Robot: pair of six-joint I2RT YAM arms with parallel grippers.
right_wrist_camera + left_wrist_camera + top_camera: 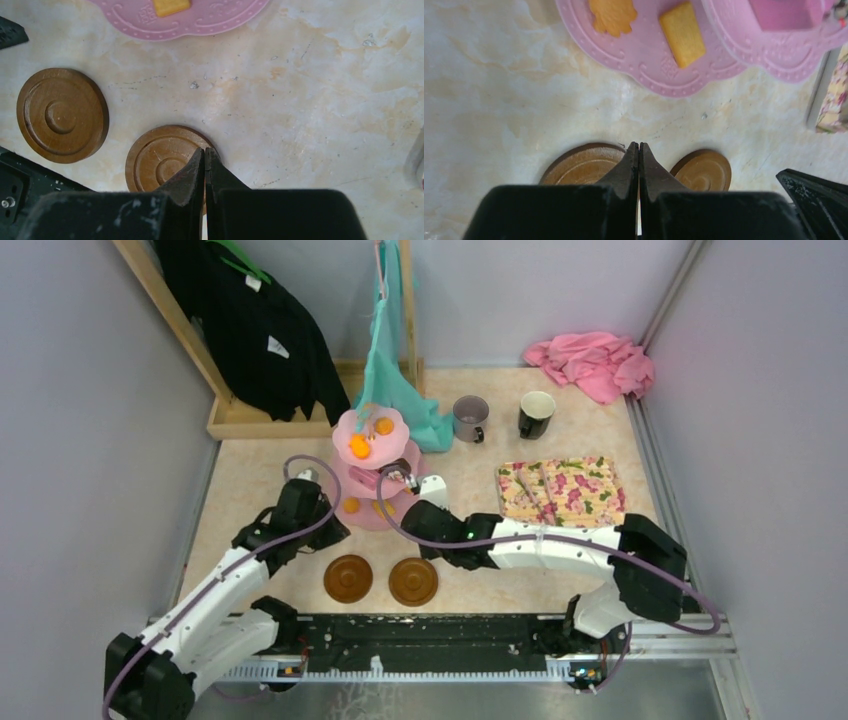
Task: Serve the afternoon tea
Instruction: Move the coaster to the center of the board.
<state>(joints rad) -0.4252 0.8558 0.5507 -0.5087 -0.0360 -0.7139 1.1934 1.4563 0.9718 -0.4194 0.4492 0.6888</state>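
Both were clamped shut on nothing: the right gripper [205,152] sat just over one brown disc [155,160], second disc [62,115] off to its left, so probably nearer than the left gripper [639,147], whose tips sat between both.

Two arms are logged, left arm [215,605] and right arm [545,545], each built of smooth white shell links joined by bulky black joint housings. A lilac cable [300,458] is run along each arm. A small green light [469,536] is noted on a black joint of the right arm. Both are bolted to a black base rail [420,640] edged with a toothed white strip. The left gripper [639,146] and right gripper [205,150] are fitted with matt black fingers, blocky at the root, tapered to points; pale scuffs are seen on the right housing.
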